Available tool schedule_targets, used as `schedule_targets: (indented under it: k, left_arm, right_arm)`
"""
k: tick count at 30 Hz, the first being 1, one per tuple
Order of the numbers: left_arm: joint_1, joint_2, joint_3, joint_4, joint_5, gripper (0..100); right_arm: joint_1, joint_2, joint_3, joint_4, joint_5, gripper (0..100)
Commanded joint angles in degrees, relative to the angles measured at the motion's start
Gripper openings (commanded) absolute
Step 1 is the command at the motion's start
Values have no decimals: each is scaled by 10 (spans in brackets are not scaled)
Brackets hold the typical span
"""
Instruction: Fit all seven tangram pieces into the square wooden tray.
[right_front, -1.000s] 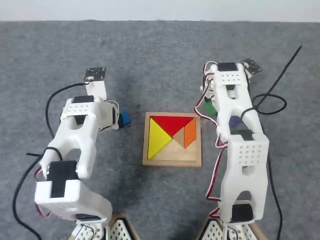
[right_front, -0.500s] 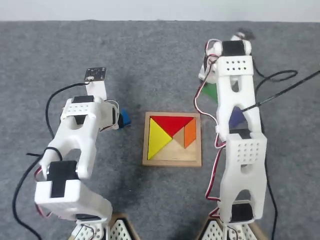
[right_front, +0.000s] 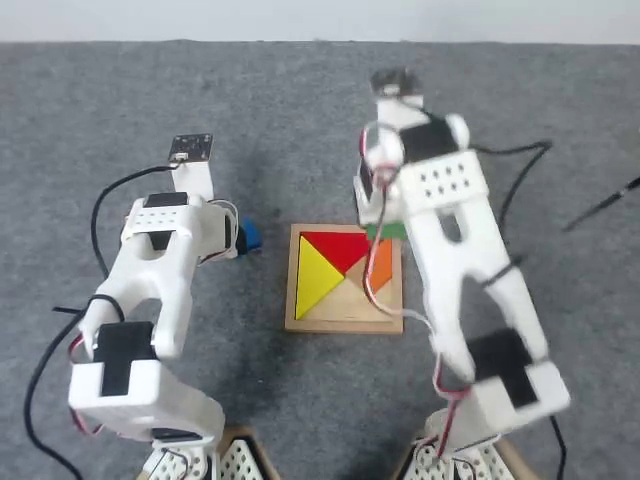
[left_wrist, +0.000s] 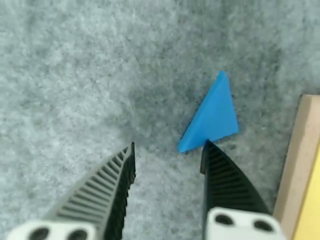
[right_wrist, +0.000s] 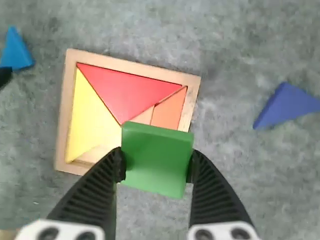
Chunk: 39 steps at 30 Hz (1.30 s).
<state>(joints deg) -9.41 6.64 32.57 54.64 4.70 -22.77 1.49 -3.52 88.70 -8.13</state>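
A triangle (right_front: 249, 237) lies left of the tray (right_front: 340, 325), a square piece (right_wrist: 156, 159) over its far right corner.

Camera set-up: one fixed overhead, two on the wrists
High view looks steeply down from the arm-base side over the whole table (right_front: 300, 120). Left wrist view looks down past the left gripper (left_wrist: 168, 146), close to the surface; right wrist view sits higher. All three share the wooden tray (right_front: 345, 325) and blue triangle (left_wrist: 212, 116)
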Motion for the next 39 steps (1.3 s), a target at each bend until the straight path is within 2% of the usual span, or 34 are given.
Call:
schedule_targets:
  k: [1, 4, 7, 12, 18, 25, 33, 39]
  left_arm:
    - [4, -11, 1, -11, -1, 206]
    - [4, -11, 1, -11, -1, 206]
    - [4, -11, 1, -11, -1, 206]
    - [4, -11, 1, -11, -1, 206]
    - [4, -11, 1, -11, -1, 206]
    - [4, -11, 1, -11, -1, 206]
    - [4, -11, 1, -11, -1, 206]
    - [4, -11, 1, -11, -1, 206]
  right_arm:
    - [-62, -67, 168, -105, 71, 6]
    - [-119, -73, 265, -190, 114, 6]
    - [-131, -65, 287, -232, 131, 6]
    - [-136, -43, 287, -239, 135, 6]
    - [-182, -3, 289, -234, 187, 7]
    - [-165, 21, 288, -233, 187, 17]
    - [-153, 20, 278, -239, 193, 227]
    - [-161, 19, 265, -239, 215, 292]
